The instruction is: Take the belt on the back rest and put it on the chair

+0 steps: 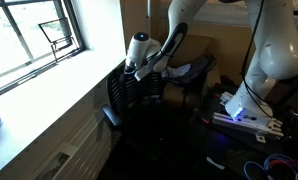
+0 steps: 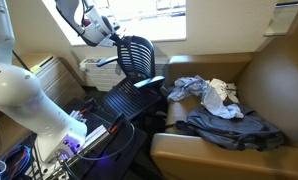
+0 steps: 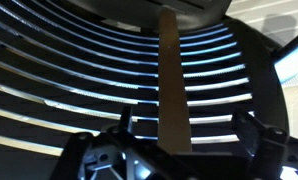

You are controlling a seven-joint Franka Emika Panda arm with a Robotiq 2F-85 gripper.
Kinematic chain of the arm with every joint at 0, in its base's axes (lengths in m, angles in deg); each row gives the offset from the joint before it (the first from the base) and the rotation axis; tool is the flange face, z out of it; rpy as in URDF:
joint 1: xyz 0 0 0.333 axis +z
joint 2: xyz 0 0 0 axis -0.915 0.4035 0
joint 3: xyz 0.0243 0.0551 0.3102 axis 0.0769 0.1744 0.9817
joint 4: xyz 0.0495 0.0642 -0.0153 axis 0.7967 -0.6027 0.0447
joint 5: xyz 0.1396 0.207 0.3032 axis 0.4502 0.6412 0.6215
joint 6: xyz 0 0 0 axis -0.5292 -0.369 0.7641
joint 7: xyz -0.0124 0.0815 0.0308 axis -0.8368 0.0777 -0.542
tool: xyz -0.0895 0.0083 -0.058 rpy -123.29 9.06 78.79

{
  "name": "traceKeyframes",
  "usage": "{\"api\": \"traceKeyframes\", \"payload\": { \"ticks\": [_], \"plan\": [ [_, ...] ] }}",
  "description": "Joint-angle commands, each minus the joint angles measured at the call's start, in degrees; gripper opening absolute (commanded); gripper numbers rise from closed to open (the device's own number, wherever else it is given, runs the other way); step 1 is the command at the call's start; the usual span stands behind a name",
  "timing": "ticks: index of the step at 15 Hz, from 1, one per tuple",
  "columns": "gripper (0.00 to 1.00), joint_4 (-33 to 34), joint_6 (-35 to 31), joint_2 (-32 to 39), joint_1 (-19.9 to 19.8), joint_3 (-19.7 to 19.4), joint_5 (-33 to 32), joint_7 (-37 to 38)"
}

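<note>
Gripper (image 3: 185,148) spread wide at bottom of wrist view, straddling the belt (image 3: 167,70) hanging down frame centre over the back rest (image 3: 69,70); centring it between both fingers (image 3: 117,138), descending squarely, closing on belt alone.

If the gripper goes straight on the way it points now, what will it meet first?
Probably the belt, lying down the middle of the back rest, centred between the open jaws of the gripper; the ribbed back rest is right behind it. Depth is unclear.
</note>
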State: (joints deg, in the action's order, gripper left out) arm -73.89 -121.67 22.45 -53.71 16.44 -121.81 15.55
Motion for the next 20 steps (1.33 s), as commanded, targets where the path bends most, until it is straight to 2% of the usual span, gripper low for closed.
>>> {"api": "traceKeyframes", "payload": {
  "ticks": [1, 3, 4, 5, 6, 8, 9, 10, 12, 16, 19, 20],
  "plan": [
    [1.0, 6.99, -11.47, 5.99, 10.92, -14.68, -9.8, 13.6],
    [1.0, 11.04, -14.04, 9.43, 17.18, -22.46, -11.27, 18.56],
    [1.0, 6.03, -11.44, 5.27, 12.13, -16.51, -9.37, 14.3],
    [1.0, 7.77, -12.28, 6.7, 14.8, -19.57, -9.7, 16.13],
    [1.0, 9.05, -12.41, 7.71, 16.29, -20.98, -9.71, 16.96],
    [1.0, 9.71, -11.72, 8.57, 16.26, -20.55, -9.0, 17.25],
    [0.93, 9.4, -11.18, 8.65, 15.27, -19.53, -8.55, 16.73],
    [0.72, 9.49, -11.08, 9.04, 14.99, -19.57, -8.63, 16.5],
    [0.67, 9.84, -11.1, 9.87, 14.61, -19.91, -8.6, 16.66],
    [0.38, 10.38, -10.98, 10.34, 13.59, -19.69, -8.42, 16.68],
    [0.19, 10.44, -10.45, 10.04, 11.96, -17.79, -7.65, 16.28],
    [0.15, 10.14, -9.7, 9.65, 10.45, -15.81, -7.01, 15.65]
  ]
}}
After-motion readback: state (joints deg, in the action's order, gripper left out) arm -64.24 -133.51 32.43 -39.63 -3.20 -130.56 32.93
